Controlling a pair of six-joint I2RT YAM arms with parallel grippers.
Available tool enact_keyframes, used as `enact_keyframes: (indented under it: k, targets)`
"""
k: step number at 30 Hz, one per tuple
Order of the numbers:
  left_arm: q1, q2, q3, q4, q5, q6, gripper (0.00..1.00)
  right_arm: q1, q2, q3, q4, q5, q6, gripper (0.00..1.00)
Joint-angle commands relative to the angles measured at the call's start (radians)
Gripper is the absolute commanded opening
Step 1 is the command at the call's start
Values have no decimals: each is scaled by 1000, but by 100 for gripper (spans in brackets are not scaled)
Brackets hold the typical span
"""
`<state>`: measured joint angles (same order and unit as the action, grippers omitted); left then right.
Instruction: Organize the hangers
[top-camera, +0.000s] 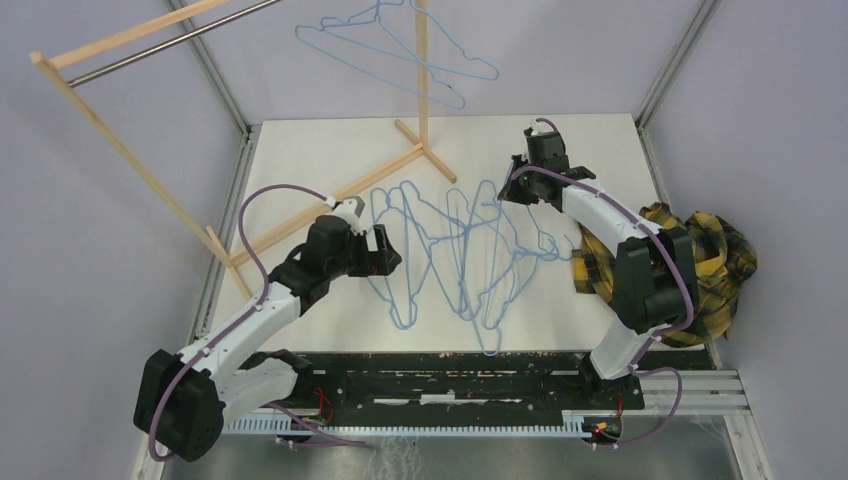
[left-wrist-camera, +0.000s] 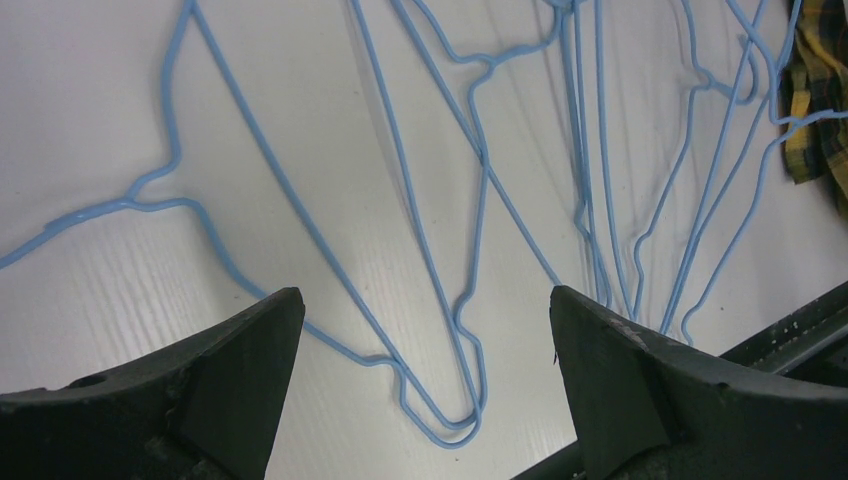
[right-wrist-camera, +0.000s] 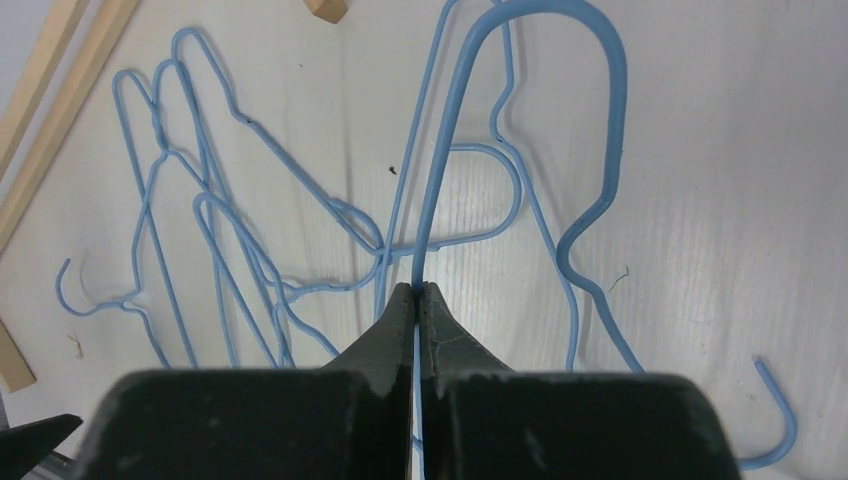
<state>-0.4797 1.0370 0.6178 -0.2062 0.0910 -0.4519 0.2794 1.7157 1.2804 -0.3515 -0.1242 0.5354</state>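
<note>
Right wrist view: the right claw (right-wrist-camera: 418, 290) is pinched shut on a thin light-blue wire clothes hanger (right-wrist-camera: 622, 110). The wire runs straight up out of the closed black tips, then curves round in a broad loop above the white table (right-wrist-camera: 720, 200). Left of it, a tangle of matching light-blue wire hangers (right-wrist-camera: 200, 250) lies flat on the table, their outlines overlapping.

From the top external view, this tangle is spread across the middle of the table between the two arms. The right claw is at its far right end.

The left claw (left-wrist-camera: 425, 295) stands wide open, holding nothing, over the near left part of the tangle. Its two black fingers (left-wrist-camera: 230, 370) sit either side of a rounded hanger corner lying on the table.

Further out, a crumpled yellow-and-black plaid cloth (top-camera: 710, 260) sits at the table's right edge beside the right arm. A light wooden rack with a metal rod (top-camera: 170, 45) stands at the far left, and more light-blue hangers (top-camera: 400, 45) hang by its upright post.
</note>
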Motion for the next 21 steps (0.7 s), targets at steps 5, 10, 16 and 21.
enact_keyframes:
  k: [5,10,16,21]
  targets:
    - [-262,187,101,226,-139,-56,99,-3,-4,-3,52,-58,42,1]
    - [-370,311,127,363,-164,-74,99,-2,6,-1,62,-75,47,1]
    - [-427,408,177,395,-167,-97,99,-3,28,6,67,-84,43,1]
    - [-468,447,212,395,-181,-105,99,-3,77,17,76,-97,41,2]
